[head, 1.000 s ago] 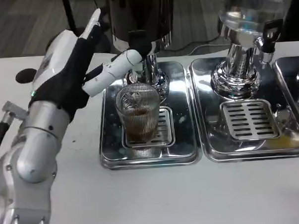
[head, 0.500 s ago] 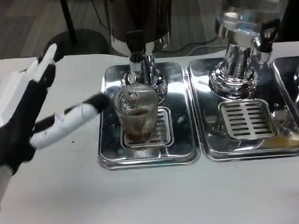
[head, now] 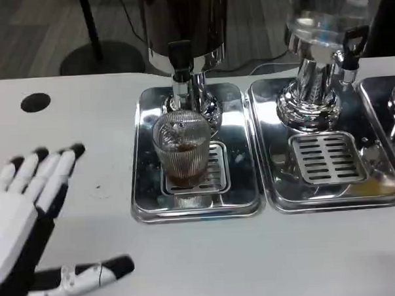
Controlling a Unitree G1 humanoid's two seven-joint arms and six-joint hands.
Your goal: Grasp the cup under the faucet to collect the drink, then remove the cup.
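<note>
The left hand [head: 30,227] has pulled back from the faucet [head: 181,67] to the tabletop [head: 202,259] well left of the cup [head: 182,148], fingers spread, holding nothing. The cup stands on the tray [head: 143,189] under the faucet, partly filled; removing it likely remains.

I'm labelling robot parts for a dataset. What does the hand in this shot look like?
The left hand has a white back with a black palm side and sides. Its long fingers are white with black tips. The thumb is white too, ending in a black tip, with small dark marks along its white part. No cables or printed markings are discernible.
</note>
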